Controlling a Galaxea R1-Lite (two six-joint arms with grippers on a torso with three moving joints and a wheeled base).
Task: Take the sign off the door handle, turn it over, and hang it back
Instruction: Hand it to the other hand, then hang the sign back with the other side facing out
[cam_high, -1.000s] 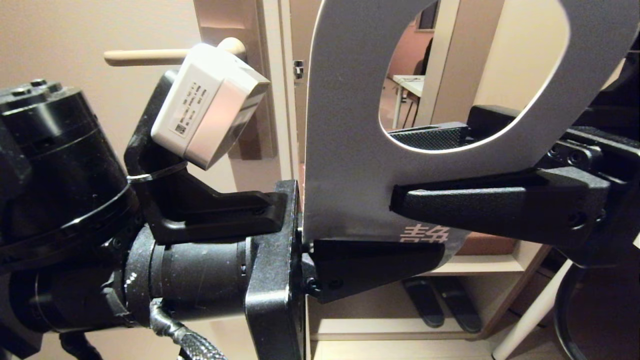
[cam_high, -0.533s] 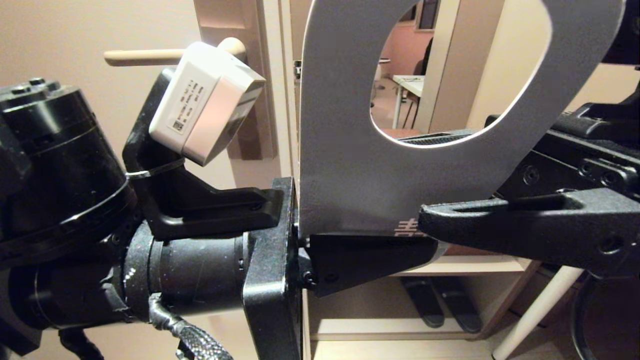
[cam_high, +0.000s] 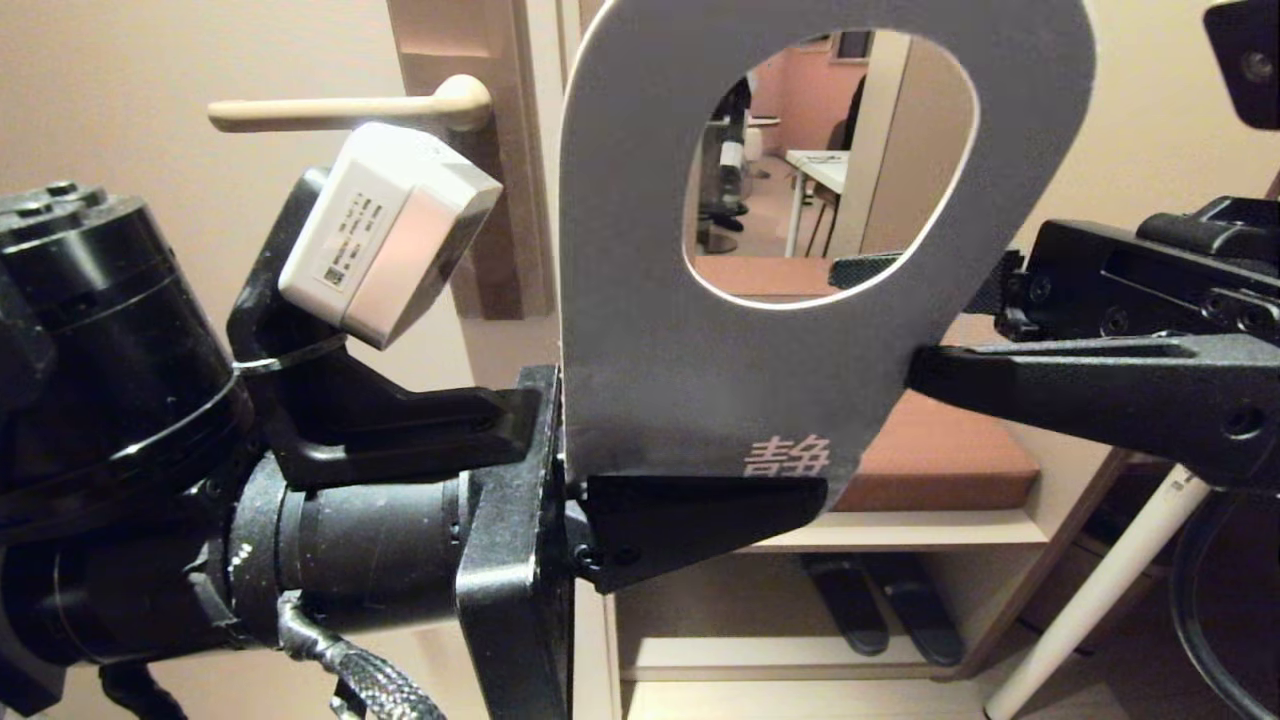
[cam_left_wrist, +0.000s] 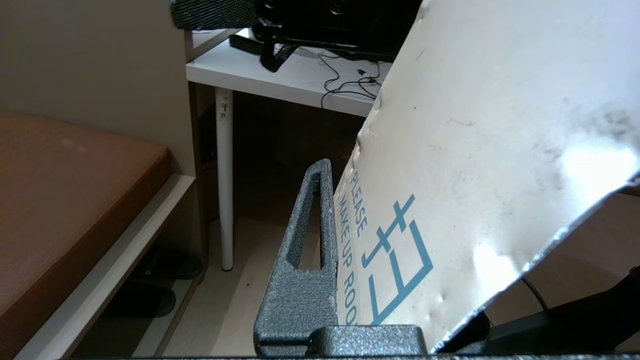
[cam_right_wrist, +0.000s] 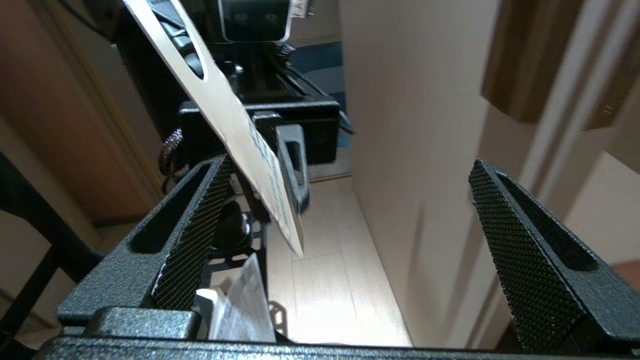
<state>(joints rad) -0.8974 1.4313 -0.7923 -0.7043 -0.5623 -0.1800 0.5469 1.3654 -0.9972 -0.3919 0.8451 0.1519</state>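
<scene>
Clamped on the lower edge of the rounded oblong card sign (cam_high: 700, 380), my left gripper (cam_high: 700, 515) holds it upright at the centre of the head view, its big hole near the top. Its white face in the left wrist view (cam_left_wrist: 475, 150) reads "PLEASE MAKE UP ROOM". My right gripper (cam_right_wrist: 330, 240) is spread wide, gripping nothing, at the sign's right edge. At upper left sits the slim cream lever door handle (cam_high: 340, 108), bare.

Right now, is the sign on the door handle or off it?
Off: the left gripper pinches the sign, and the door handle is bare.
</scene>
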